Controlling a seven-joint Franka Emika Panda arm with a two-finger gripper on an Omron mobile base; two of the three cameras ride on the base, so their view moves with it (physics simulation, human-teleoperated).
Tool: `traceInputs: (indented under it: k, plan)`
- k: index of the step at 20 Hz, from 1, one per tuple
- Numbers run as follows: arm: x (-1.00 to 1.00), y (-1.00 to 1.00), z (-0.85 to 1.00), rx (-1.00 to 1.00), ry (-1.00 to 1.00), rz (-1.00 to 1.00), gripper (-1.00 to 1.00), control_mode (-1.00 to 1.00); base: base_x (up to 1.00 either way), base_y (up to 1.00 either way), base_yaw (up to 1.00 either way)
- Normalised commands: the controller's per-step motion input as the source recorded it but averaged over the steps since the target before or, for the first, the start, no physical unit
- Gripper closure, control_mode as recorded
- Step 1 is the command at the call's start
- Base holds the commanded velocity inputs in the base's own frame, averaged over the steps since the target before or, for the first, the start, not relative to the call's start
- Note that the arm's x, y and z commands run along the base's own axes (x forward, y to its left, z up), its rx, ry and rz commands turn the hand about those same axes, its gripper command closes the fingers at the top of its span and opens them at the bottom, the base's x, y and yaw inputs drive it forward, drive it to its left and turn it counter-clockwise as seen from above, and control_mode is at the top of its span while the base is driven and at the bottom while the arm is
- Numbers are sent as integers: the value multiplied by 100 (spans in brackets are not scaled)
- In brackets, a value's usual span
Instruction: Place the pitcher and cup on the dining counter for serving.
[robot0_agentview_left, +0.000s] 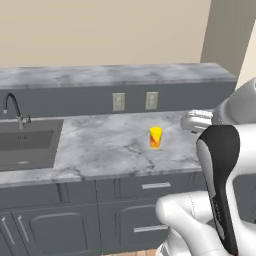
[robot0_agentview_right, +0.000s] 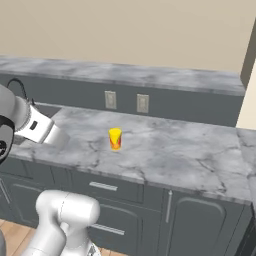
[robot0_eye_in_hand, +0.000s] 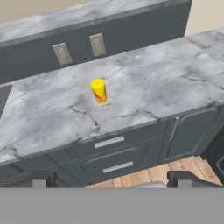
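Observation:
The small yellow cup (robot0_agentview_left: 155, 137) (robot0_agentview_right: 115, 139) (robot0_eye_in_hand: 99, 91) with a red-orange mark stands upright on the lower marble worktop (robot0_agentview_left: 100, 150), near its middle. Behind it rises the dining counter (robot0_agentview_left: 110, 75) (robot0_agentview_right: 150, 75) (robot0_eye_in_hand: 65, 19), a marble top over a dark grey front panel. My gripper (robot0_eye_in_hand: 114, 181) is open with nothing between its fingertips (robot0_eye_in_hand: 41, 179). It hangs above and in front of the worktop's front edge, well apart from the cup. The pitcher is out of view.
A sink (robot0_agentview_left: 25, 142) with a dark faucet (robot0_agentview_left: 15, 110) sits at the worktop's left end. Two wall outlets (robot0_agentview_left: 118, 101) (robot0_agentview_left: 151, 100) are set in the dark panel behind the cup. Drawers (robot0_eye_in_hand: 109, 142) and cabinet doors (robot0_eye_in_hand: 188, 135) run below the worktop.

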Motion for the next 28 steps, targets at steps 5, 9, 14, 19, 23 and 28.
traceInputs:
  k: [5, 9, 14, 19, 23, 28]
  plan:
    - [0, 0, 0, 0, 0, 0, -100, 100, 49, -18, 6]
    - [0, 0, 0, 0, 0, 0, -100, 100, 51, -28, 2]
    - [69, -42, -11, 8, 15, 0, -100, -100, 0, 0, 0]
    - [82, -38, -45, 10, 29, 0, -100, -100, 0, 0, 0]
    - [90, -16, -74, 3, 24, 0, -100, -100, 0, 0, 0]
    - [78, -8, -60, 0, 11, 0, -100, -100, 0, 0, 0]
